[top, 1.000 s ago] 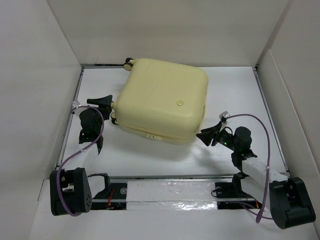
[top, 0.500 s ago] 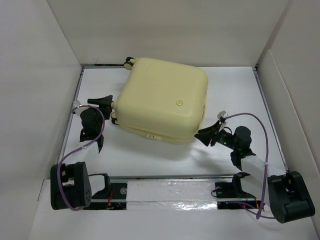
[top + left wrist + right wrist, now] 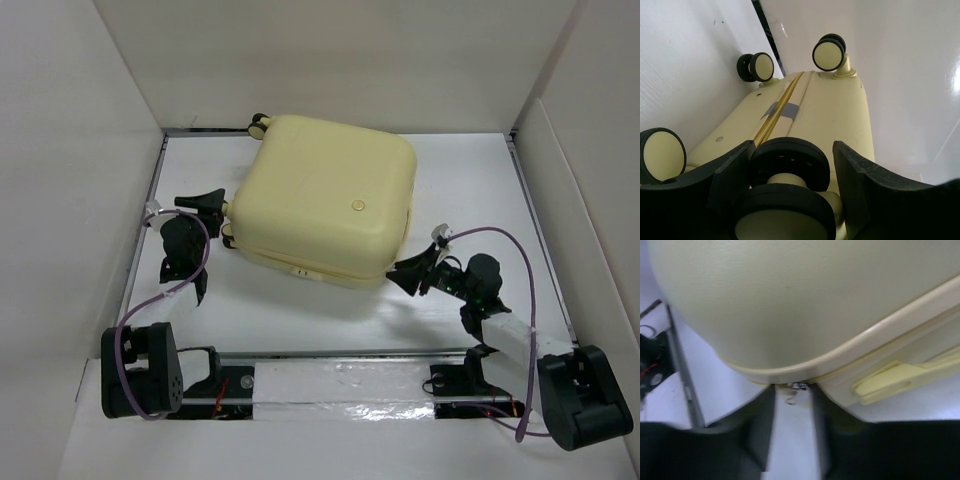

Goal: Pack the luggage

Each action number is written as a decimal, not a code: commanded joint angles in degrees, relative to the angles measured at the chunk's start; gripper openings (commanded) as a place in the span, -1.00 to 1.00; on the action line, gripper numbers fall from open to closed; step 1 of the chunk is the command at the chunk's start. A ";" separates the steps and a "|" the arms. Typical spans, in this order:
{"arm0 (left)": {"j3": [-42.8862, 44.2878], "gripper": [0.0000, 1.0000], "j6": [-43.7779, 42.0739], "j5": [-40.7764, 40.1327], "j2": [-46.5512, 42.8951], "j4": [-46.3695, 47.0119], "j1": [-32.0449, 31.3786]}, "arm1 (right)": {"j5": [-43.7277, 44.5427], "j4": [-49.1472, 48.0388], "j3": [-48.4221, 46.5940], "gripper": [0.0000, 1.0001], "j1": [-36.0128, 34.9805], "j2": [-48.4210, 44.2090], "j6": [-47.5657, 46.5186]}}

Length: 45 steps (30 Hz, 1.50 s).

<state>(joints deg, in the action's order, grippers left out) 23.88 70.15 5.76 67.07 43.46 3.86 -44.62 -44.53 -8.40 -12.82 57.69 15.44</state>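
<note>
1. The suitcase [image 3: 325, 205] is lying closed near the counter's far edge.
2. The left gripper [image 3: 792, 150] is straddling a wheel [image 3: 785, 210], fingers spread wide.
3. The right gripper [image 3: 792, 407] is gaping narrowly at the zipper pull [image 3: 799, 386].

White table [image 3: 300, 320] lies under and all around the left pincer [image 3: 205, 205] and right pincer [image 3: 408, 275]. Plain white walls box it in: back wall [image 3: 340, 60] well ahead of both, left wall [image 3: 60, 200] just outside the left pincer, right wall [image 3: 590, 200] farther out past the right one. A dark rail [image 3: 138, 240] runs along the table edge beside the left pincer. Behind both pincers, a metal bar [image 3: 330, 353] crosses the near edge. Behind that, a shiny white strip [image 3: 340, 392].
</note>
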 commanded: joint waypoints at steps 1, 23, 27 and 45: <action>0.73 -0.81 -1.86 5.31 -1.24 6.90 -1.31 | 1.11 -2.75 0.93 -0.01 -1.59 -1.00 0.20; 1.17 -0.90 -2.12 5.58 -0.62 7.25 -1.31 | 10.44 2.70 2.34 0.22 -2.12 -5.32 0.38; 1.17 -0.91 -2.21 5.67 -0.27 7.43 -1.31 | 5.78 -1.60 0.76 -0.02 -2.12 1.09 0.38; 0.91 -0.94 -2.30 5.49 0.61 7.78 -1.31 | 10.17 2.70 -1.52 0.09 -2.12 -2.15 -3.04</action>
<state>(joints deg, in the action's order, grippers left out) 23.88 70.13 6.00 67.88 43.94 3.86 -37.60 -41.71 -7.16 -14.44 56.40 14.50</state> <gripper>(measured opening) 0.574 0.543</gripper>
